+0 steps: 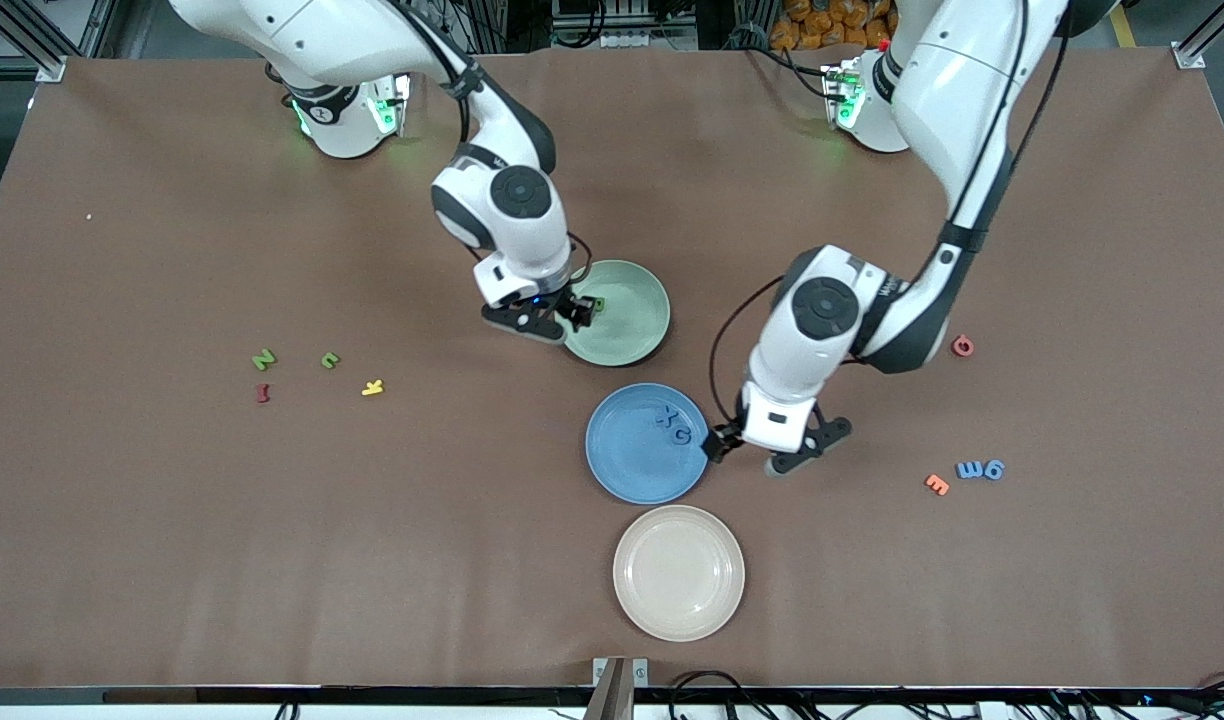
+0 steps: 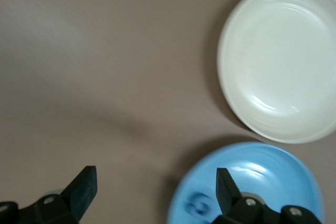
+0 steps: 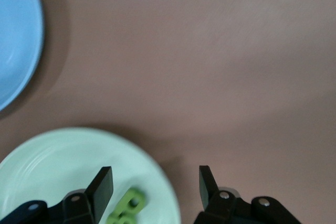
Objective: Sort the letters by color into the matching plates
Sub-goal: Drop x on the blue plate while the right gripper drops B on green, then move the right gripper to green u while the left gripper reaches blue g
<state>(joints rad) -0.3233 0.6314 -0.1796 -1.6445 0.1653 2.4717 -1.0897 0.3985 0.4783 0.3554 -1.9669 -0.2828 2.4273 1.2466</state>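
The mint green plate [image 1: 627, 325] holds one green letter [image 1: 598, 303], which also shows in the right wrist view [image 3: 127, 208]. My right gripper [image 1: 554, 317] is open over that plate's rim [image 3: 63, 166], with the letter lying below, close to one finger [image 3: 102, 184]. The blue plate [image 1: 632, 455] holds two blue letters [image 1: 674, 424]. My left gripper [image 1: 747, 455] is open and empty over the blue plate's edge [image 2: 273, 182], with one blue letter [image 2: 199, 203] beneath. Two green letters [image 1: 263, 359] [image 1: 330, 360] lie toward the right arm's end. Two blue letters [image 1: 980, 469] lie toward the left arm's end.
A beige plate [image 1: 678, 571] lies nearer the front camera than the blue plate. A red letter [image 1: 263, 392] and a yellow one [image 1: 372, 387] lie by the green letters. An orange letter [image 1: 936, 484] lies beside the blue pair, and a red one [image 1: 962, 346] by the left arm.
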